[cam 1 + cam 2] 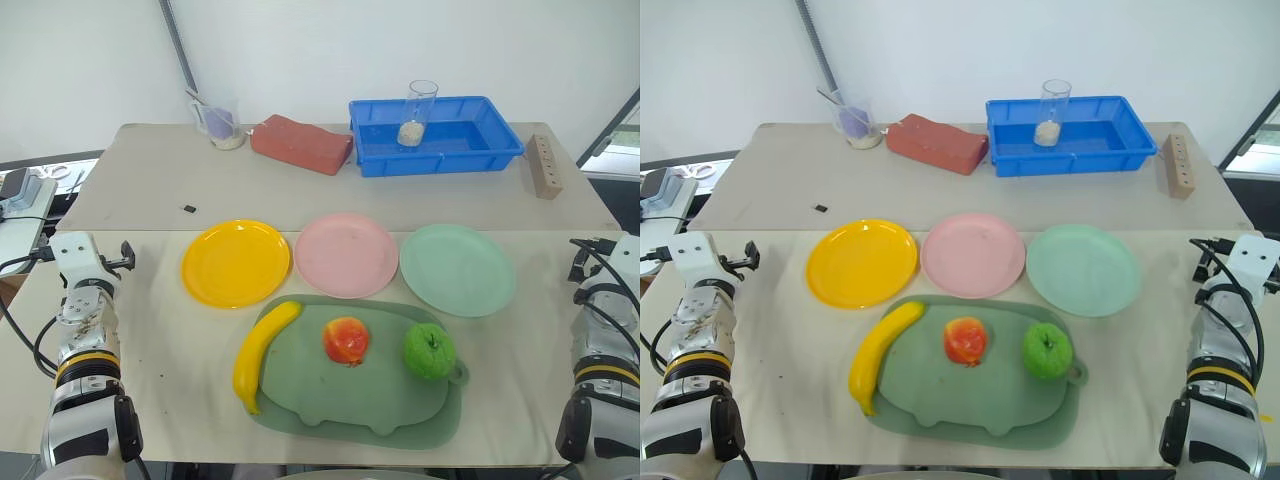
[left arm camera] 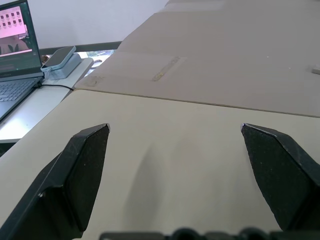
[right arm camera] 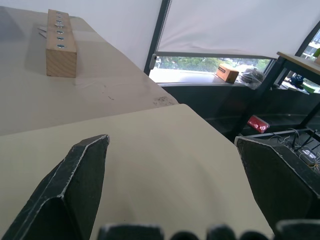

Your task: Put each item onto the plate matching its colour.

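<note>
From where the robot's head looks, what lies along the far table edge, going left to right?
Cup with a spoon → red brick → blue bin with a glass standing in it → wooden block.

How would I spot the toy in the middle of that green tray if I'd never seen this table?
Find the dull-green tray at the table's near edge, just below three round plates. Three toy fruits sit on it; the middle one is the round red-and-yellow fruit, between the long yellow banana and the fuzzy green apple.
</note>
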